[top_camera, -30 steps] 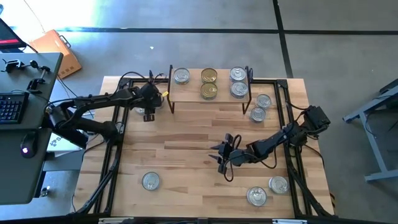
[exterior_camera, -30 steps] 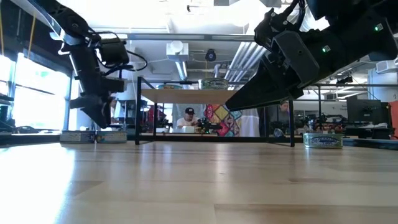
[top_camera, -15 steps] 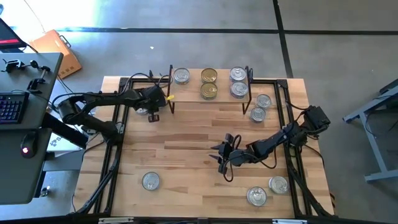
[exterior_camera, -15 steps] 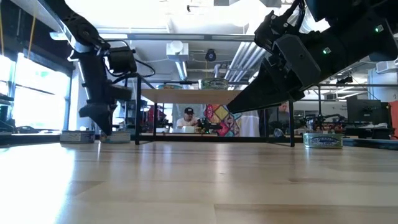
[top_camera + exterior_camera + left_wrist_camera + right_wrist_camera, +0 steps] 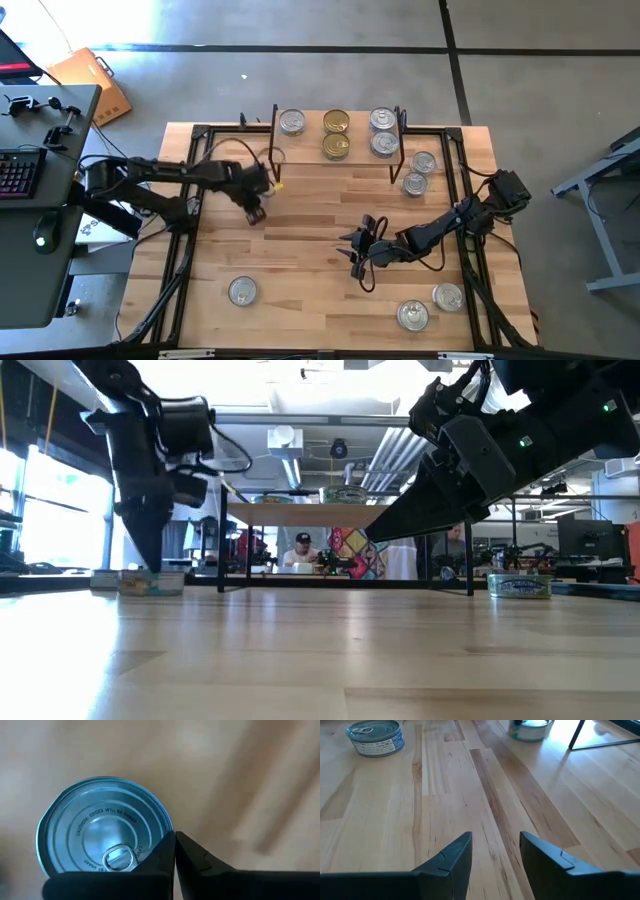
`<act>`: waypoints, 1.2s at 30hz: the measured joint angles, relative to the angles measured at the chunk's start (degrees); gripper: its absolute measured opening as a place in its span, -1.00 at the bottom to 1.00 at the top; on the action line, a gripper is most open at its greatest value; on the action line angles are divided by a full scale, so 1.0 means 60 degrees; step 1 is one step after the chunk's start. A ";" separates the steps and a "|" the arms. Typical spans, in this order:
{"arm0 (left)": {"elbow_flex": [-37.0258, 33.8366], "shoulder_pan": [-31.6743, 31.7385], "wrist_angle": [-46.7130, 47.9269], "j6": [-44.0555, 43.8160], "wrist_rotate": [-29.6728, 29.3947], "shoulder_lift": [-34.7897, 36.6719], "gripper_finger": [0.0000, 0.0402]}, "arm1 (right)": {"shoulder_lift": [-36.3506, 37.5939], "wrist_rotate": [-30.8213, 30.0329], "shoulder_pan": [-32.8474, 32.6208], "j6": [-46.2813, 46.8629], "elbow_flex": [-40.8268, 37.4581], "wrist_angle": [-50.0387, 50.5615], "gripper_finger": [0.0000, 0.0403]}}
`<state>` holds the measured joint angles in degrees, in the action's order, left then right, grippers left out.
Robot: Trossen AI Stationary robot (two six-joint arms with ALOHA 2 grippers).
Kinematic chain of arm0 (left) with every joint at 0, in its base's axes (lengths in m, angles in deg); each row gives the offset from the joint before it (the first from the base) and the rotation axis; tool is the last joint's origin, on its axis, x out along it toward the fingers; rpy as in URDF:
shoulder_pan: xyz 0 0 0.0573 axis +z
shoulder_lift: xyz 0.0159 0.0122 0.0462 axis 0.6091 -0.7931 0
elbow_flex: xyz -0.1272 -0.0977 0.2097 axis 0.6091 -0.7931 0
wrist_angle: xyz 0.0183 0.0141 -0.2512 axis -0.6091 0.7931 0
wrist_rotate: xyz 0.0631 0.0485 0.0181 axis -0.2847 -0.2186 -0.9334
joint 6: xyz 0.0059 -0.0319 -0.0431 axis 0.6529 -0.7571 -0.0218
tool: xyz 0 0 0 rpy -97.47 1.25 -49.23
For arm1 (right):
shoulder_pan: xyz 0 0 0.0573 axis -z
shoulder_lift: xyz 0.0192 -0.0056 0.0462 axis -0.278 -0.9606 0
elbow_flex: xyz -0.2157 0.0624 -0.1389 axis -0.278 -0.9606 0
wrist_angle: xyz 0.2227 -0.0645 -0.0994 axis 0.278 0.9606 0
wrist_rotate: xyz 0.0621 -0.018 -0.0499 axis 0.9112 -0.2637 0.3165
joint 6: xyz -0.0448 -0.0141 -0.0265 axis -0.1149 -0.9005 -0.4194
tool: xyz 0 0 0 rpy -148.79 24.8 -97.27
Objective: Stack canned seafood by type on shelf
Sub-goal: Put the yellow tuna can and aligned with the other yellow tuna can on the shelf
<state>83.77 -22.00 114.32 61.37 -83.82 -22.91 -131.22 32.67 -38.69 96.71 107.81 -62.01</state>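
The canned seafood is several short round tins. Some stand on the shelf [image 5: 335, 160], a light wooden rack on black legs at the table's far edge: silver-lidded [image 5: 291, 122], gold-lidded [image 5: 336, 121], silver-lidded [image 5: 383, 120]. Left of the shelf, my left gripper [image 5: 174, 836] points steeply down, shut, at the edge of a silver-lidded tin [image 5: 105, 832], which stands flat on the table [image 5: 152, 582]. My right gripper [image 5: 495, 851] hangs open over the table's middle [image 5: 355, 250], nothing between its fingers. My left gripper has its shut fingertips [image 5: 167, 845] at the rim of the tin's lid [image 5: 161, 822], coming from above and pointing steeply down. The tin stands flat on the table. Whether the tips press on the rim or only stand beside it, I cannot tell.
Two tins [image 5: 423, 162] [image 5: 414, 183] lie on the table right of the shelf. One tin [image 5: 242, 291] sits near the front left, two more [image 5: 412, 315] [image 5: 447, 296] near the front right. Bare wood lies in the table's middle. A desk with a keyboard stands beyond the left edge.
My left gripper has swung from beside the shelf's left leg toward the table's near edge and a little to the right, rolling about its own axis, and has shut. In the low view the tin below its tips has slid along with it. My right arm has kept still.
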 joint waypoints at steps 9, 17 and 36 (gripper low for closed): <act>-0.0613 -0.3544 -0.6799 -0.2643 -0.0282 -0.1126 -1.00 | 0.0000 -0.0005 0.0001 -0.0181 0.0000 0.0003 -0.23; -0.0601 -0.5449 -0.9817 0.0557 -0.1307 -0.1391 -1.00 | 0.0000 -0.0006 0.0001 -0.0216 0.0000 0.0029 -0.23; 0.3202 -0.6407 -0.3653 0.3816 -0.3461 -0.4554 -0.28 | 0.0000 -0.0018 0.0001 -0.0080 0.0004 -0.0186 -0.23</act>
<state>102.99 -60.44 92.40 84.27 -104.58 -50.23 -131.22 32.56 -38.69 96.23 107.83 -63.12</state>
